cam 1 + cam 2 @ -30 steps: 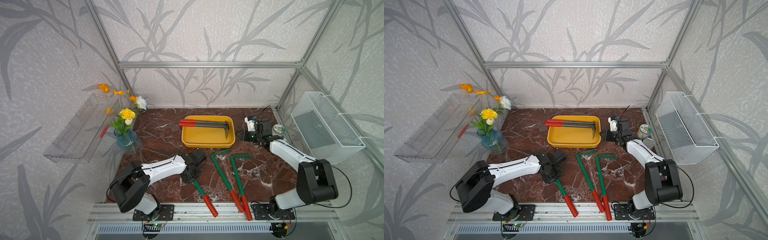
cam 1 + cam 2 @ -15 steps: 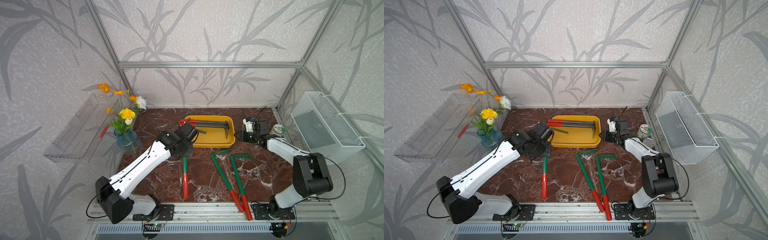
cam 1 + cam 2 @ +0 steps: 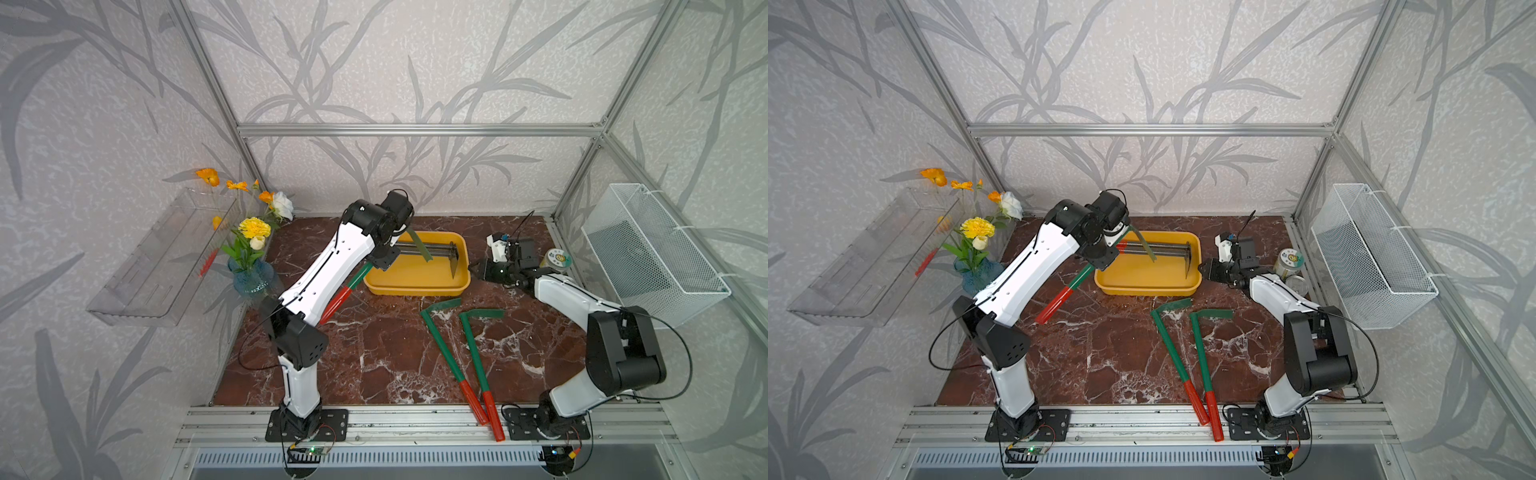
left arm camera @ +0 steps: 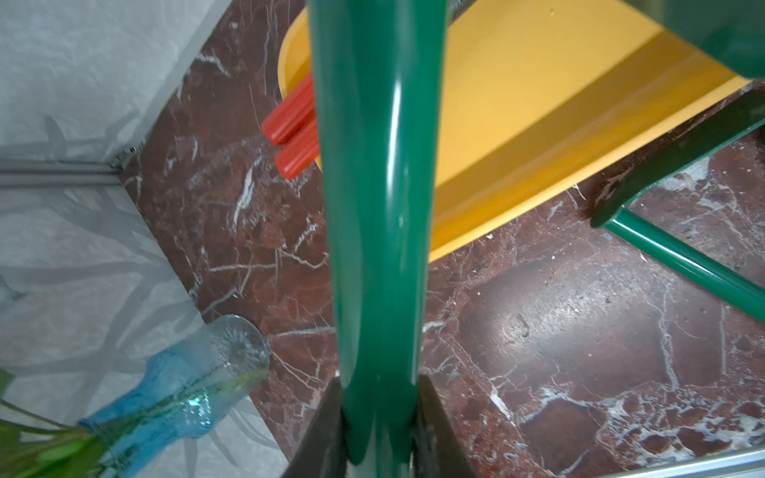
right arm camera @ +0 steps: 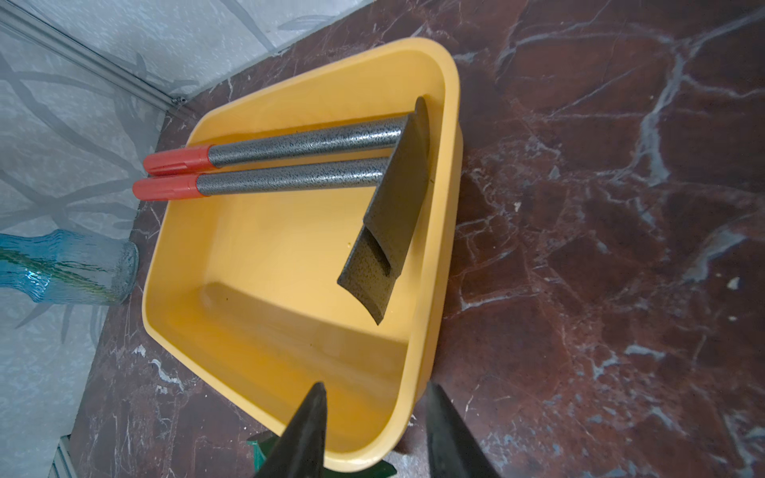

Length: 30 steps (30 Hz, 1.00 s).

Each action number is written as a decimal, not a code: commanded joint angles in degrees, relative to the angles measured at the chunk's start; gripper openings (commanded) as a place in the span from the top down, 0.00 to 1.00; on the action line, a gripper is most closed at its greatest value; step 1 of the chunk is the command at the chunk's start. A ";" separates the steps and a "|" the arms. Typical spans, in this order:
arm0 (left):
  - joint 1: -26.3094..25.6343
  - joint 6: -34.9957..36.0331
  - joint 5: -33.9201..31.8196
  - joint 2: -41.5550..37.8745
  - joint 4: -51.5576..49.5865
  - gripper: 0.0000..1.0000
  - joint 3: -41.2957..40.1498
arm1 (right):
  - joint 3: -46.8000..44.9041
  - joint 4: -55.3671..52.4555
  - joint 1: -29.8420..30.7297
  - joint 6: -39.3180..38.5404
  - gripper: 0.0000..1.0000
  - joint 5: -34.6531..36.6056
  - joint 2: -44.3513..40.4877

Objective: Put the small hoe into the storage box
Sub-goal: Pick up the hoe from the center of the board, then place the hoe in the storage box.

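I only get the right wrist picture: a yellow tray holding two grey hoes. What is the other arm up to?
Observer: The left gripper is shut on a green hoe, held off the table beside the storage box.
Operator: Is its blade over the tray?
Observer: Yes, in both top views the green blade hangs above the box.
Operator: Anything else lying around?
Observer: Two more green hoes lie side by side on the marble, in front of the box.

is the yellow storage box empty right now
No, two grey-handled hoes with red grips lie inside the storage box.
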 commanded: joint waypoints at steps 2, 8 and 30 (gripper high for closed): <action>0.58 13.20 -1.14 7.19 0.48 0.94 9.55 | 3.17 -0.02 -0.27 0.99 0.60 -0.37 1.22; -0.55 26.10 2.45 18.23 2.07 0.95 20.04 | 4.33 0.22 -0.27 1.79 0.60 -0.54 2.99; 1.85 35.30 24.68 29.55 1.25 0.95 27.62 | 5.89 0.84 2.19 2.97 0.60 0.69 5.27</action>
